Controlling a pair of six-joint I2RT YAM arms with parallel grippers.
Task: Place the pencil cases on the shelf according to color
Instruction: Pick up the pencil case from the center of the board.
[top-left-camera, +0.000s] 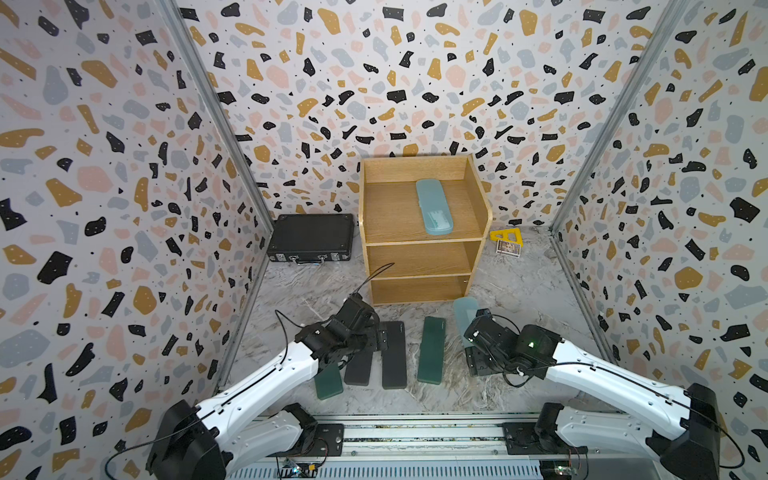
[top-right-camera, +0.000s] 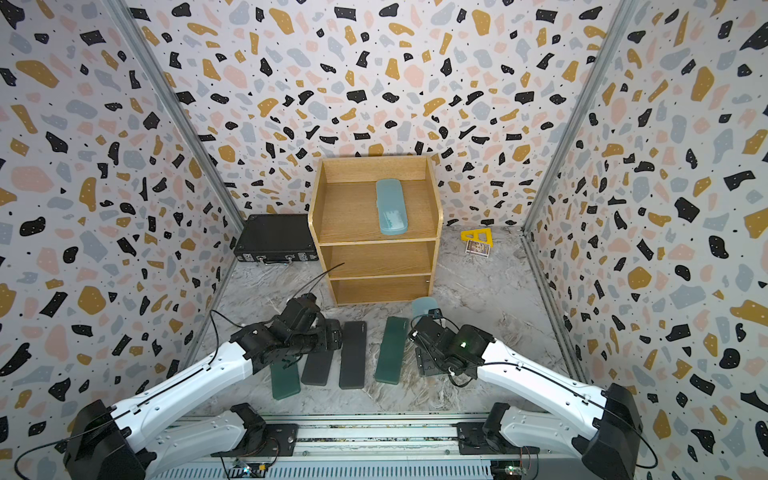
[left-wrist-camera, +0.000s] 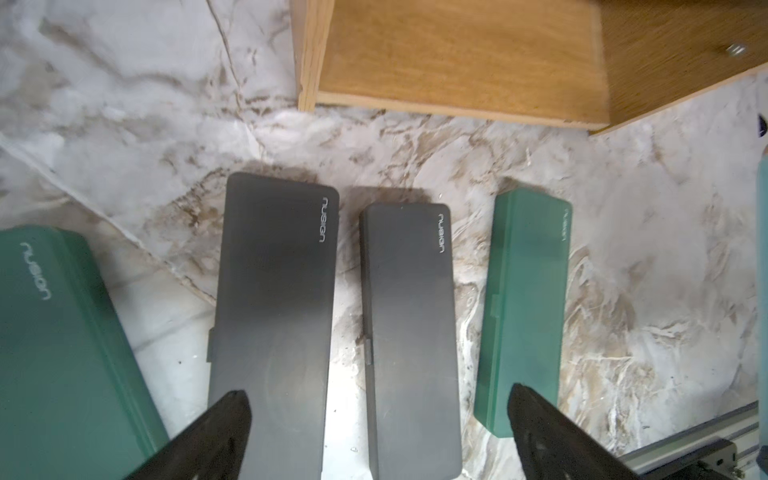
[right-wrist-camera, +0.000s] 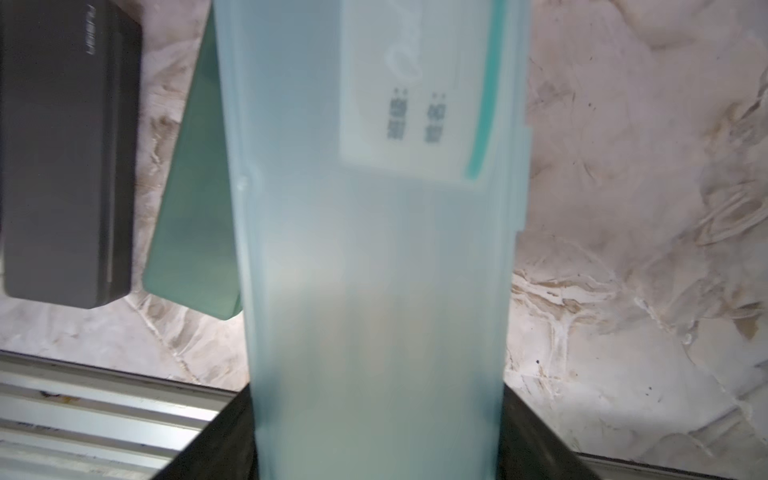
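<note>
The oak shelf (top-left-camera: 390, 212) stands at the back with one light-blue pencil case (top-left-camera: 434, 206) on its top tier. My right gripper (right-wrist-camera: 376, 399) is shut on the second light-blue case (right-wrist-camera: 374, 249), which juts toward the shelf's foot (top-left-camera: 463, 309) just above the table. On the table lie two black cases (left-wrist-camera: 274, 311) (left-wrist-camera: 409, 332) side by side, flanked by two green cases (left-wrist-camera: 523, 307) (left-wrist-camera: 62, 353). My left gripper (left-wrist-camera: 376, 411) hovers open over the black pair, holding nothing.
A black briefcase (top-left-camera: 311, 237) lies left of the shelf. A yellow triangular ruler (top-left-camera: 505, 235) and a small card (top-left-camera: 508, 248) lie to its right. The metal rail (top-left-camera: 415, 436) runs along the front edge, and patterned walls close in both sides.
</note>
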